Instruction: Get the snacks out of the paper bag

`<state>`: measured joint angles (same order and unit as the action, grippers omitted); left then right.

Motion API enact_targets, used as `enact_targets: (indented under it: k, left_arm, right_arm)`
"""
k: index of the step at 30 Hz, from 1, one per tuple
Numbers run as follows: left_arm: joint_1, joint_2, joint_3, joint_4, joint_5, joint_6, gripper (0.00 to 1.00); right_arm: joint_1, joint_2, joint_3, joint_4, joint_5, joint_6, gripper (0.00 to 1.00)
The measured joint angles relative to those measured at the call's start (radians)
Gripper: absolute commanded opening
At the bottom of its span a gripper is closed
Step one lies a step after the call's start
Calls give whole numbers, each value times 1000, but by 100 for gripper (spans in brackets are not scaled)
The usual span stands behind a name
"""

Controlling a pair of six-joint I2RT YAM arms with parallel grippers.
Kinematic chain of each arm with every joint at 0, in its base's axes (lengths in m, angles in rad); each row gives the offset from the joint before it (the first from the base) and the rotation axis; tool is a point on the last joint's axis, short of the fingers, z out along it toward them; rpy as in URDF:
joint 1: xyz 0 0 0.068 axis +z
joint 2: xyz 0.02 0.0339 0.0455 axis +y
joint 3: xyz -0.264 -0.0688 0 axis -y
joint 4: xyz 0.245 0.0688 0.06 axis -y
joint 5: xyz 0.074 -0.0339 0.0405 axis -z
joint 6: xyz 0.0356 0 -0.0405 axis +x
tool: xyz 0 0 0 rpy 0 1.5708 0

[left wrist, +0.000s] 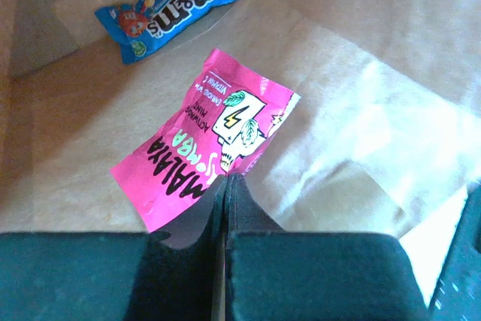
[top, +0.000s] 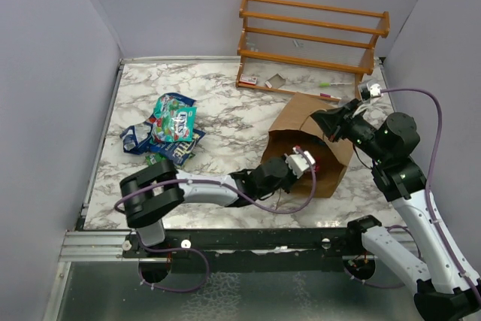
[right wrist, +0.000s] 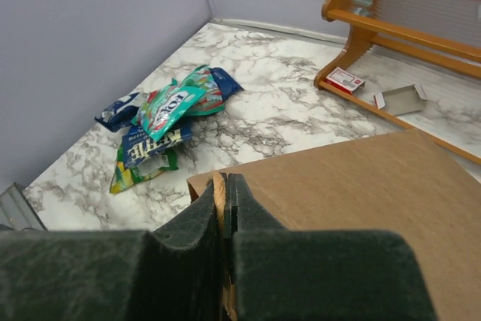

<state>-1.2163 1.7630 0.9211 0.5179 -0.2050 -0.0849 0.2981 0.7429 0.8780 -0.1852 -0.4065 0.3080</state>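
The brown paper bag lies on its side right of centre, mouth toward the near left. My left gripper reaches into the mouth. In the left wrist view it is shut on the corner of a pink packet resting on the bag's inner wall. A blue M&M's packet lies deeper inside. My right gripper is shut on the bag's paper handle. Several snacks lie piled at the left: teal-red, dark blue, green-yellow.
An orange wooden rack stands at the back right. A small red-white scrap and a grey one lie at its foot. Purple walls close the table on three sides. A metal rail runs along the near edge.
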Motion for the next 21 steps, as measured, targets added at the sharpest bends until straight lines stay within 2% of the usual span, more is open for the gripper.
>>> enact_targets:
  k: [4,14,17,21]
  left_arm:
    - [-3,-166,-76,-27,43,14,0]
    - [-3,-628,-145,-163,109,53,0]
    - [-3,-738,-145,-230,61,69,0]
    - [-3,-822,-138,-315,-84,100,0]
  right_arm:
    - [0,3,0,0,63,2,2]
    - [0,5,0,1,209,10,2]
    - [0,5,0,3,223,10,2]
    - [0,5,0,7,227,10,2]
